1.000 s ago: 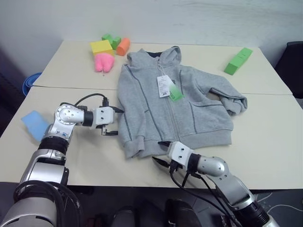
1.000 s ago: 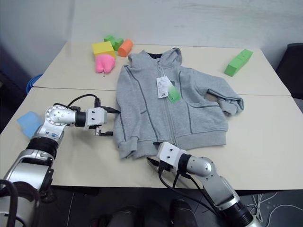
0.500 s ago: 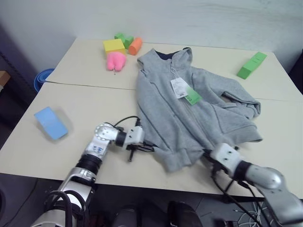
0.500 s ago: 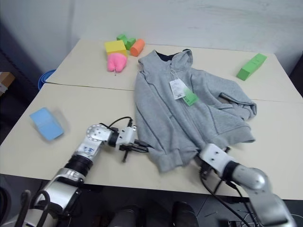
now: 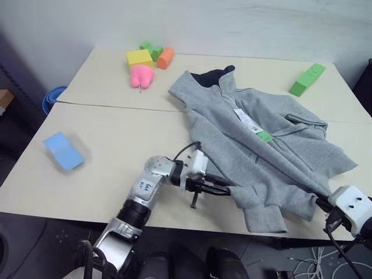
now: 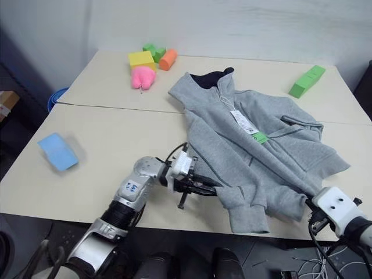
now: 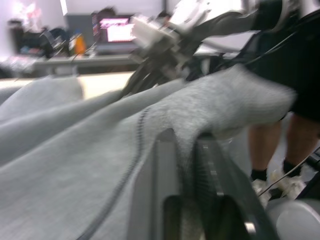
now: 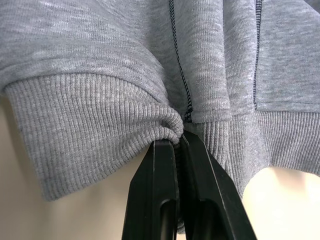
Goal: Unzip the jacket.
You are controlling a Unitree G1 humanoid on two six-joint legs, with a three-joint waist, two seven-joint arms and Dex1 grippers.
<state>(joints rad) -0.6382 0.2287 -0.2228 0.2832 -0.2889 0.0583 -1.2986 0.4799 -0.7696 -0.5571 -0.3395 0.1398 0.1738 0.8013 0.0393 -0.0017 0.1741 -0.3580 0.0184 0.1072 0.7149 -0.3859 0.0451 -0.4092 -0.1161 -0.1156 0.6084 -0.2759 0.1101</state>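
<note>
Right wrist view: right gripper (image 8: 177, 142) pinched tight on the ribbed hem of the jacket (image 5: 261, 139), sprawled diagonally across the table (image 5: 116, 133); left gripper (image 5: 224, 190) clamped narrowly on a fold of the sleeve near the cuff. Step in hand, seemingly: positioning and tensioning; zip not yet open. Next, probably: left gripper lets go of the fold and lifts away.

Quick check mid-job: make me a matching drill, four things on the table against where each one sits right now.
Things:
1. jacket
2. blue block
3. green block
4. pink toy

Places:
A. far right of the table
B. far left of the table, beside the yellow block
C. near left, alone
D. middle to near right, sleeve pinched by the left gripper and hem by the right gripper

Pairs: 1-D, 2-C, 3-A, 4-B
</note>
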